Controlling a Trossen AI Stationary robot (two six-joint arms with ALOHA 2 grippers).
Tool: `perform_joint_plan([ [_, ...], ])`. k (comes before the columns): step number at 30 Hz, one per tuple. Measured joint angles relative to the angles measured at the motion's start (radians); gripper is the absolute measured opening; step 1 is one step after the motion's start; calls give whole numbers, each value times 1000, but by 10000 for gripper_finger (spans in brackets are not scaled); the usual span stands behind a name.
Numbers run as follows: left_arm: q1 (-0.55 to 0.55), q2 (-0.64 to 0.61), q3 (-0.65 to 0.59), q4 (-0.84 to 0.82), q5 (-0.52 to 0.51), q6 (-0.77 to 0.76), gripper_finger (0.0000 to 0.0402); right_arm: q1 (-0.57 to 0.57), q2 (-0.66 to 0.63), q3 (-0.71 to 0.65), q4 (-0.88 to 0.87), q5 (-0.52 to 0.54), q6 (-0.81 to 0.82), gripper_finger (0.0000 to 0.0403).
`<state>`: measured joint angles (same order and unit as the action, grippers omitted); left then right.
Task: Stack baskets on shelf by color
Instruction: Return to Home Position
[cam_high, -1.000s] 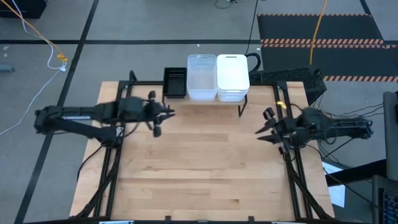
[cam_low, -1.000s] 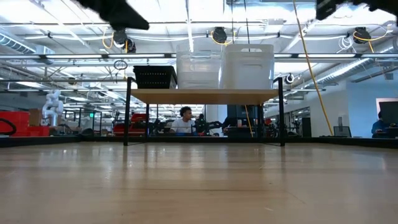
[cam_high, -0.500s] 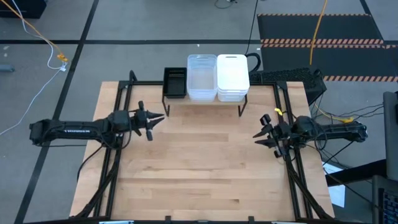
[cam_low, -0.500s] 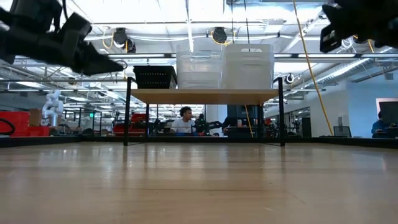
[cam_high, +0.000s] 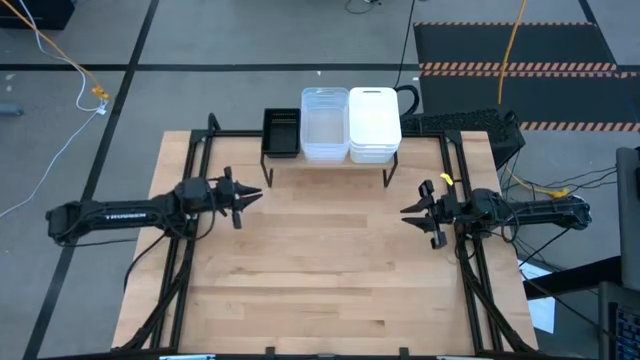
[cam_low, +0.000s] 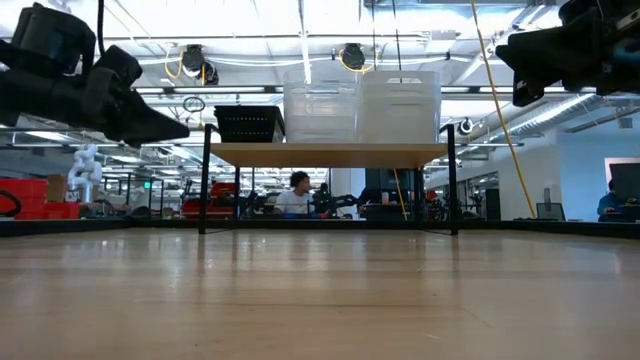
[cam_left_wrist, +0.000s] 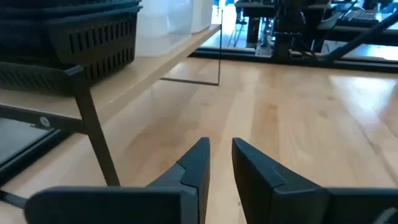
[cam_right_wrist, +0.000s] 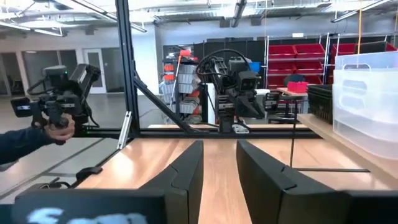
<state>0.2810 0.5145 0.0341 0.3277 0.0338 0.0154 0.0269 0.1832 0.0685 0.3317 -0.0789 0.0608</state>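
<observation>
Baskets (cam_high: 325, 125) untouched; left tool (cam_left_wrist: 220, 146), right tool (cam_right_wrist: 219, 146) barely open, empty

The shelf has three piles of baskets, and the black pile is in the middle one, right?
Not quite. The clear baskets are the middle pile on the shelf. The black baskets sit at one end and the white baskets at the other. The high view shows this. There are three piles, as you said.
</observation>
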Motion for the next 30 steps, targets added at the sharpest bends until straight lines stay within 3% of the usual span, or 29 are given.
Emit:
perform_joint_plan([
  [7, 0, -143, 13, -170, -16, -8, 72, 0, 0, 0, -41, -21, 6, 89],
  [13, 0, -302, 13, -354, -34, -36, 72, 0, 0, 0, -40, -209, 6, 89],
  [16, 0, -372, 14, -412, -34, -48, 72, 0, 0, 0, -41, -240, 7, 89],
  [20, -3, -430, 14, -410, -34, -52, 71, 0, 0, 0, -38, -220, -6, 89],
  [30, -31, -493, 62, -495, -7, -37, 72, -1, 0, 0, -31, -1, -47, 89],
])
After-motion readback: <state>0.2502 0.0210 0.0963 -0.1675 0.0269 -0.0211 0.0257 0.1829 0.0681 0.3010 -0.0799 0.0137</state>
